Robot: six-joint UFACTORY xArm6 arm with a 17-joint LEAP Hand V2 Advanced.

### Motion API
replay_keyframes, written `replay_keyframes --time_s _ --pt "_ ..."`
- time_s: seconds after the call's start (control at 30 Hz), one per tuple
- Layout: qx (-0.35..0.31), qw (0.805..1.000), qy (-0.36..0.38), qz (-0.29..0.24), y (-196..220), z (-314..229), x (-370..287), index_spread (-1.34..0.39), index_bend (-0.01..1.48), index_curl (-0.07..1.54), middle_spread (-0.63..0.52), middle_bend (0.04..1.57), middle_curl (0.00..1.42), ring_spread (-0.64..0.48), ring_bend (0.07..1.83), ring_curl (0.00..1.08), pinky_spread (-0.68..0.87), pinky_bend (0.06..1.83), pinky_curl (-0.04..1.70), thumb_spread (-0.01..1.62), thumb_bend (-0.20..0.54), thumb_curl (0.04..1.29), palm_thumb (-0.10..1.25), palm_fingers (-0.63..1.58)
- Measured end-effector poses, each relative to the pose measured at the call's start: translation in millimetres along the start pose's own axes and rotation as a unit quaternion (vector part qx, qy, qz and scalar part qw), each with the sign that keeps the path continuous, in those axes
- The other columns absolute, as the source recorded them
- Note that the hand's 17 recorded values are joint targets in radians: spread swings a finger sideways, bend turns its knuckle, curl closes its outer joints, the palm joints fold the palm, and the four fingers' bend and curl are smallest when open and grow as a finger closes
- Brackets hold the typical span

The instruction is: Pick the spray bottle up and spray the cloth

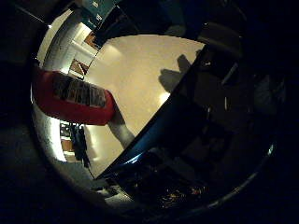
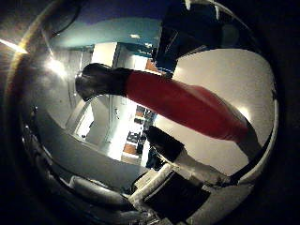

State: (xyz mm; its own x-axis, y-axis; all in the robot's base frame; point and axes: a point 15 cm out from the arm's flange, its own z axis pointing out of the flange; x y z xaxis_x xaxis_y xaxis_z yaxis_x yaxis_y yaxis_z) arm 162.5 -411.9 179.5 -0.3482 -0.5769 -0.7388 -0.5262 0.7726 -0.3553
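White tabletop (image 1: pixel 140 79) fills the background, with a dim room beyond its edge. Red spray bottle (image 2: pixel 183 105) stands on that tabletop, base down, with its black spray head (image 2: pixel 96 80) at the end away from the table. Bottle body looks large in the thumb-side view, so it sits close to the palm. Label (image 1: pixel 78 91) on the bottle faces the little-finger side. Hand (image 2: pixel 164 180) shows only as white and black parts beside the bottle; cannot tell finger curl or grip. Cloth not identifiable.
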Motion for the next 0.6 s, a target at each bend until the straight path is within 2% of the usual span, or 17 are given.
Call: replay_keyframes --time_s 0.1,0.2,0.37,0.6 --pt "-0.005 1.000 -0.001 -0.002 -1 6 -1 -0.08 0.14 0.27 0.26 0.41 0.42 0.19 0.81 0.38 0.38 0.33 0.27 1.09 -0.023 0.29 0.50 0.32" --pt "-0.007 1.000 0.004 -0.003 -2 10 1 -0.07 0.12 0.25 0.30 0.45 0.43 0.14 1.02 0.44 0.38 0.31 0.27 1.09 -0.023 0.29 0.50 0.37" --pt "-0.013 1.000 0.010 -0.010 -5 19 0 -0.04 0.10 0.19 0.44 0.44 0.41 0.01 1.47 0.55 0.36 0.32 0.26 1.09 -0.022 0.29 0.51 0.42" --pt "-0.011 1.000 0.011 -0.013 -9 24 -1 -0.03 0.13 0.18 0.52 0.25 0.33 -0.02 1.62 0.52 0.33 0.36 0.26 1.09 -0.021 0.30 0.51 0.40"
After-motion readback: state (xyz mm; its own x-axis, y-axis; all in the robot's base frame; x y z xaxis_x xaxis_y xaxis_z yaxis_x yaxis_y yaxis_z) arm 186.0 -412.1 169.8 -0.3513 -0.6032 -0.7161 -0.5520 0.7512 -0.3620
